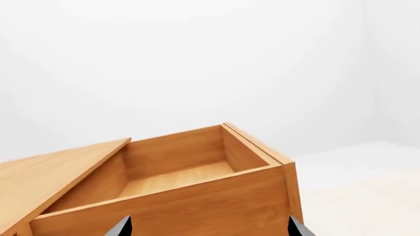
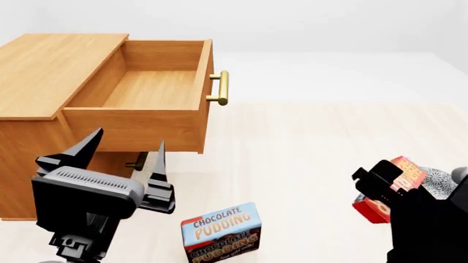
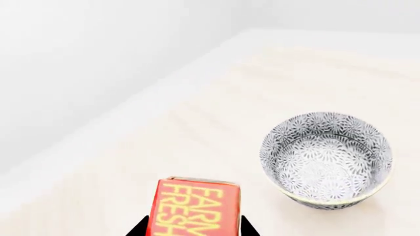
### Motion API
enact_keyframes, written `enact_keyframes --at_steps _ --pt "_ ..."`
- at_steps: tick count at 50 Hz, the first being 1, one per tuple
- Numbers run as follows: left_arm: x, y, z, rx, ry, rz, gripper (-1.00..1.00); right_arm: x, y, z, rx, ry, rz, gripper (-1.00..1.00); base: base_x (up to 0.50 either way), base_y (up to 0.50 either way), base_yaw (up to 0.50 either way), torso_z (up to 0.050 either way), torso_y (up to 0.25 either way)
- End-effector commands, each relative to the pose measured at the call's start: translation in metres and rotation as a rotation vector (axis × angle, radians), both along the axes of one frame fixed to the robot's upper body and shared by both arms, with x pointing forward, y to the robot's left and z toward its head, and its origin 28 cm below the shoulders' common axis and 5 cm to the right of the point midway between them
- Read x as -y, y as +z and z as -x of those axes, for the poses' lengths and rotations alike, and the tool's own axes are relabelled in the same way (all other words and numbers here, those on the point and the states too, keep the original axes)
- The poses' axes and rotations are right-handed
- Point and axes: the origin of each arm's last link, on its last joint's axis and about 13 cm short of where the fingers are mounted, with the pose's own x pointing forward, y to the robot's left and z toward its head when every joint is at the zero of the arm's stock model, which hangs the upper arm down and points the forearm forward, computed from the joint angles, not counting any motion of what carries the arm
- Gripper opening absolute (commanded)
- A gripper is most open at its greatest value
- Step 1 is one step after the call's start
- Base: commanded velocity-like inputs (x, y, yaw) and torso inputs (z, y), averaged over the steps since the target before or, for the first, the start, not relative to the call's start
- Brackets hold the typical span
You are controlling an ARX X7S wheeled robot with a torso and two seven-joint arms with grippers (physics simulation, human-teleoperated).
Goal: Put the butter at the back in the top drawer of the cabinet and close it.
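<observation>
The butter (image 2: 406, 170), a red-and-orange carton, is held in my right gripper (image 2: 384, 189) at the lower right, far from the cabinet. In the right wrist view the carton (image 3: 196, 206) sits between the two fingertips of that gripper (image 3: 194, 228). The light-brown cabinet (image 2: 51, 60) stands at the left. Its top drawer (image 2: 207, 71) is pulled out and empty, with a brass handle (image 2: 221, 87). My left gripper (image 2: 120, 159) is open and empty, just in front of and below the drawer's near side. In the left wrist view the drawer wall (image 1: 184, 206) fills the space between its fingers (image 1: 208, 231).
A brown-and-blue chocolate pudding box (image 2: 221, 233) lies on the pale surface between my arms. A patterned grey bowl (image 2: 441, 183) stands just behind the butter and shows empty in the right wrist view (image 3: 326, 160). A lower drawer handle (image 2: 135, 163) peeks out under the open drawer.
</observation>
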Motion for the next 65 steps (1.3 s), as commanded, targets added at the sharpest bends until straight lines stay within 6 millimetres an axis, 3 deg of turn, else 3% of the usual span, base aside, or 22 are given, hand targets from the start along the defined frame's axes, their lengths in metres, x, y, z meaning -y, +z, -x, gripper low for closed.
enact_keyframes --at_steps 1,18,29,45,65 --pt "0.011 -0.002 0.005 0.025 -0.033 -0.002 1.00 -0.002 0.045 0.004 0.255 0.206 0.040 -1.00 0.00 0.00 0.00 0.000 0.000" --pt "0.037 -0.002 0.012 0.120 -0.084 -0.029 1.00 -0.009 0.094 -0.001 0.415 0.323 0.059 -1.00 0.00 0.00 0.00 0.001 0.001" --pt "0.062 -0.006 0.021 0.183 -0.124 -0.090 1.00 -0.015 0.115 0.000 0.485 0.372 0.077 -1.00 0.00 0.00 0.00 0.000 0.001" --pt "0.091 -0.003 0.030 0.282 -0.148 -0.154 1.00 -0.024 0.125 -0.001 0.518 0.438 0.068 -1.00 0.00 0.00 0.00 0.001 0.001" --pt "0.127 -0.013 0.013 0.399 -0.115 -0.302 1.00 -0.034 0.123 0.006 0.523 0.498 0.046 -1.00 0.00 0.00 0.00 0.001 0.001"
